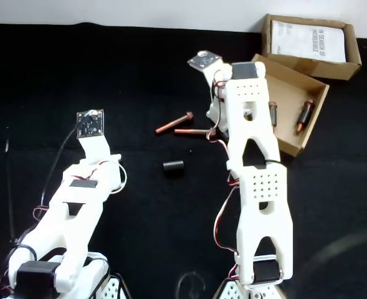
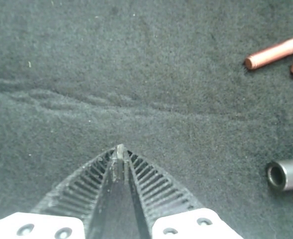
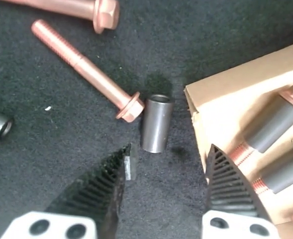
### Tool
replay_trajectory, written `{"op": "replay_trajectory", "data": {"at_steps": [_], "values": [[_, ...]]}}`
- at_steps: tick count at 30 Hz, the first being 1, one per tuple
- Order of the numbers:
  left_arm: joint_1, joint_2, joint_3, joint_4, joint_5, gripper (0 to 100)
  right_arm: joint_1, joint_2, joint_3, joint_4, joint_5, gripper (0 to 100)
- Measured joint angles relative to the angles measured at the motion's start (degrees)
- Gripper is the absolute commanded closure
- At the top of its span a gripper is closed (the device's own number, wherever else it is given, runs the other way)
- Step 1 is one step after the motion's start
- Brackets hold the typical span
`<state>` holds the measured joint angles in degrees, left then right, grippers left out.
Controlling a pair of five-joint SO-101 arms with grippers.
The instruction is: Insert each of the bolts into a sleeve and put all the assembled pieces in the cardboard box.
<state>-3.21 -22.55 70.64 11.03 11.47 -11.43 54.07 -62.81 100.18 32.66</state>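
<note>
The right gripper [image 3: 171, 162] hangs with its jaws wide, and the near sleeve [image 3: 157, 123] sits just ahead of the gap. It is closer to one fingertip and not yet between the two. It appears to lie on its side, open mouth facing away, so its long axis is level and the jaws would close across its width (a fair hold on a round thing, I judge). It is a short, smooth, dark grey tube. A bolt [image 3: 81, 64], copper-coloured with a threaded tip, lies with its flanged head close beside the sleeve — touching or not, I cannot tell — and its shank slants away. A second bolt [image 3: 61, 6] lies beyond it.

In the high view the box [image 1: 289, 99] is at about 3 o'clock from the bolts, with assembled pieces [image 1: 305, 116] inside. A far sleeve [image 1: 173, 167] lies at 6 o'clock from them. The left gripper [image 2: 119, 154] is closed on nothing, off at about 9 o'clock, so the right arm is nearer.
</note>
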Motion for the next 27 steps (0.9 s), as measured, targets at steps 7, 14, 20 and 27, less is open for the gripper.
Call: {"op": "replay_trajectory", "data": {"at_steps": [7,14,20,27], "values": [[0.0,0.0,0.0,0.0,0.0,99,-0.18,1.93,5.54,-3.52,0.09,79.3],[0.0,0.0,0.0,0.0,0.0,99,-1.85,4.48,6.77,-6.68,0.09,79.3],[0.0,0.18,0.0,0.0,0.0,99,-2.55,4.75,5.71,-6.95,0.09,79.3],[0.0,0.18,0.0,0.0,0.0,99,-2.81,5.19,-10.55,-1.23,1.67,79.3]]}}
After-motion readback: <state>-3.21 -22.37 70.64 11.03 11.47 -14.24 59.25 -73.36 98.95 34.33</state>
